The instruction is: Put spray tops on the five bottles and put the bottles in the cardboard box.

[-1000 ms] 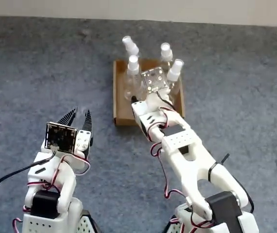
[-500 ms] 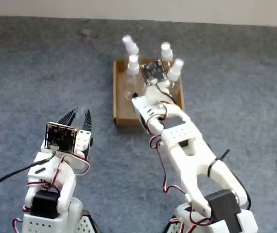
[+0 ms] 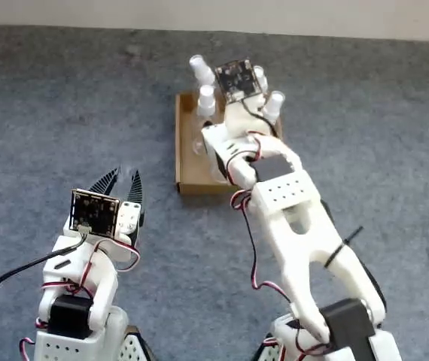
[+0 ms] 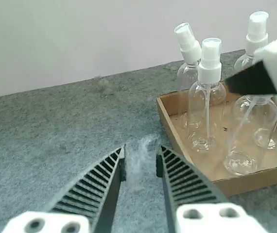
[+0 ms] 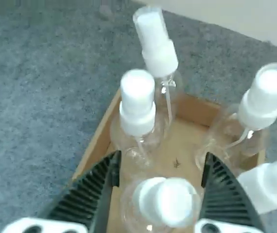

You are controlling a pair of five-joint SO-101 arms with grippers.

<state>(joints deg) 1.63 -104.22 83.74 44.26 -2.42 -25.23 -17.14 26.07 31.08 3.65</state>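
We think the job is almost done. All five bottles (image 5: 137, 121) wear white spray tops (image 5: 137, 94). As far as we can tell, they all stand in the cardboard box (image 3: 188, 180), at the upper middle of the high view. The right claw (image 5: 161, 158) is spread wide on both sides of one of them and is not pinching it. The left claw (image 3: 124, 174) is at the lower left, spread a little and holding nothing. We guess the only thing left is to lift the right claw away.
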